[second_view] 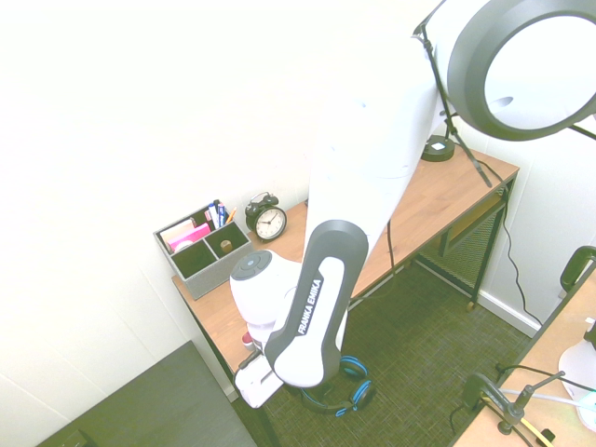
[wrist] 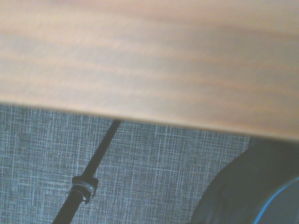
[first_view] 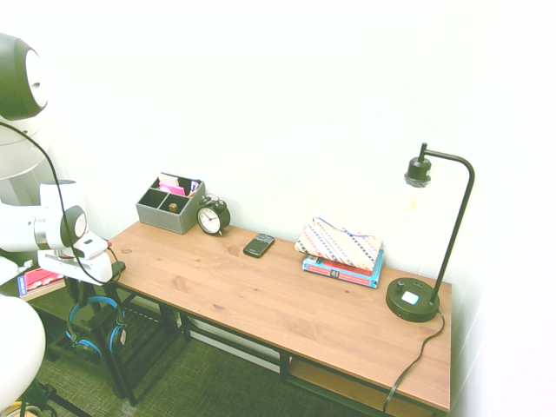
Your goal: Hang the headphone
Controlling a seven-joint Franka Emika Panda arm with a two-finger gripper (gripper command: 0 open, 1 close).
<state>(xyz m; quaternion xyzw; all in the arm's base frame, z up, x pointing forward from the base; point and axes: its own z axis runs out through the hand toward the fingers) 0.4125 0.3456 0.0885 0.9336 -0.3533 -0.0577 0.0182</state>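
Item one: we log a grey compartmented desk organiser (first_view: 170, 205) at the far corner of the long wooden surface (first_view: 278, 300), at about 10 o'clock from the surface's centre. Its sections hold a pink item, some upright pens and a small brown object; in the second exterior view the same organiser (second_view: 204, 247) shows these more clearly.

Just beside it stands a black twin-bell alarm clock (first_view: 212, 216). Further along we list a dark phone (first_view: 258, 245), a patterned folded cloth (first_view: 340, 242) lying on a blue book (first_view: 342, 270), and a black arched desk lamp (first_view: 424, 252) at roughly 3 o'clock.

Item two: the hand (first_view: 111, 271) sits at the surface's short end, near the corner. Its fingers are slightly apart; we cannot tell whether it touches anything.

Item three: the blue-banded headphone with black ear cups (first_view: 94, 323) is below the surface's end, at the dark frame there; the second exterior view shows it (second_view: 346, 391) low beside the arm, above the dark carpet (second_view: 428, 349).

The middle of the surface, between phone and front edge, lies bare.
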